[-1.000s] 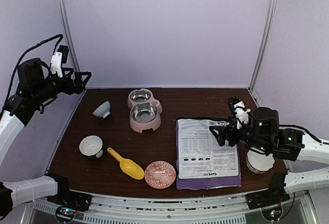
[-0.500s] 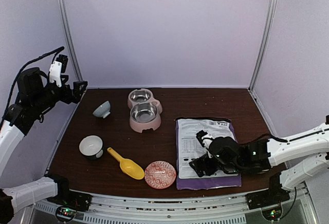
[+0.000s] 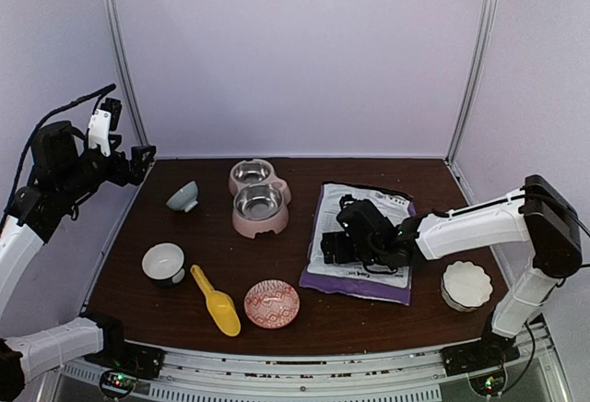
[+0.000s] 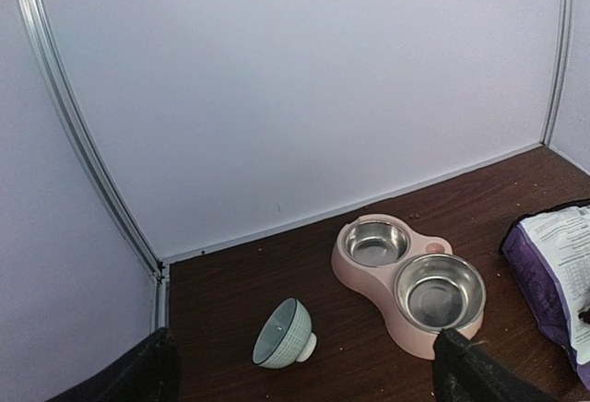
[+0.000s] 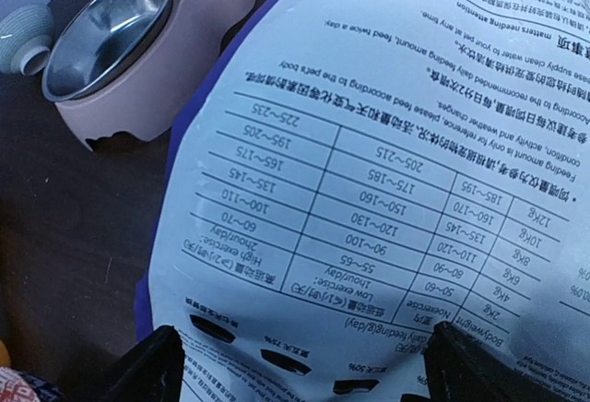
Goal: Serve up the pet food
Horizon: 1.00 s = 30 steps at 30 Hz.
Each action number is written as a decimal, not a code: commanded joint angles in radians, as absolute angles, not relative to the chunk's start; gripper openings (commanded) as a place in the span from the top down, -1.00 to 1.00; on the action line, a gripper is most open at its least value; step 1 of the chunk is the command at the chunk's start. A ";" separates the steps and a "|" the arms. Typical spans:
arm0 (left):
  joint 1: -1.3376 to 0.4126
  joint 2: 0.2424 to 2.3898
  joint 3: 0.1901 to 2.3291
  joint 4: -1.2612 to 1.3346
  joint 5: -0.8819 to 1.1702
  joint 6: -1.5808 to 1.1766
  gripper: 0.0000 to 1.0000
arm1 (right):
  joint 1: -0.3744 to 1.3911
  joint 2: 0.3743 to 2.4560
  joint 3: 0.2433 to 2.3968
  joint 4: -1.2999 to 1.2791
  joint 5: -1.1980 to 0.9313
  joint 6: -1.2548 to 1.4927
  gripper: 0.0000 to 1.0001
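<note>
Pale lilac walls w/ metal corner strips are seen behind a dark brown table [image 3: 221,236]. Btwn the table's ctr and its right edge, the pet food bag [image 3: 369,195] is laid flat and skewed. Its white printed back is turned up, and purple shows along its near and left borders. The kibble itself is hidden, so only the bag can be placed.

The right arm is stretched in from the right edge, and the right gripper [image 3: 334,241] is set over the left part of the bag. In the wrist view its fingers [image 5: 138,370] are spread wide apart, w/ the printed feeding chart btwn them. Whether the bag is actually touched cannot be told.

The left arm is held high over the far-left corner. The left gripper [image 3: 140,155] is parted wide, w/ nothing held btwn its fingers [image 4: 138,374].

- A pink double feeder [image 3: 258,199] w/ two steel bowls is placed nr the far edge at ctr, just left of the bag.
- A small pale green bowl [image 3: 182,195] is tipped on its side to the left of the feeder.
- A white bowl w/ a dark base [image 3: 163,262] is stood upright nr the left edge.
- A yellow scoop [image 3: 215,299] is laid nr the near edge, handle pointed far-left.
- A red patterned dish [image 3: 272,303] is set just beside the scoop on the right; contact cannot be judged.
- A white scalloped bowl [image 3: 466,284] is placed nr the near-right corner, apart from the bag.
</note>
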<state>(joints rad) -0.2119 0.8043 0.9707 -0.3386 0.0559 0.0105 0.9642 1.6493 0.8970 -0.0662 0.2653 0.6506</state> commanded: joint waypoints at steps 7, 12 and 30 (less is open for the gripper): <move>-0.212 0.804 0.974 -0.308 0.005 0.025 -0.96 | 0.884 1.671 0.982 -0.118 0.269 0.461 -0.87; -0.212 0.810 0.974 -0.310 0.002 0.023 -0.96 | 0.902 1.512 0.917 -0.144 0.264 0.346 -0.90; -0.212 0.827 0.974 -0.309 0.001 0.011 -0.96 | 1.181 1.495 0.957 -0.454 0.367 0.050 -0.77</move>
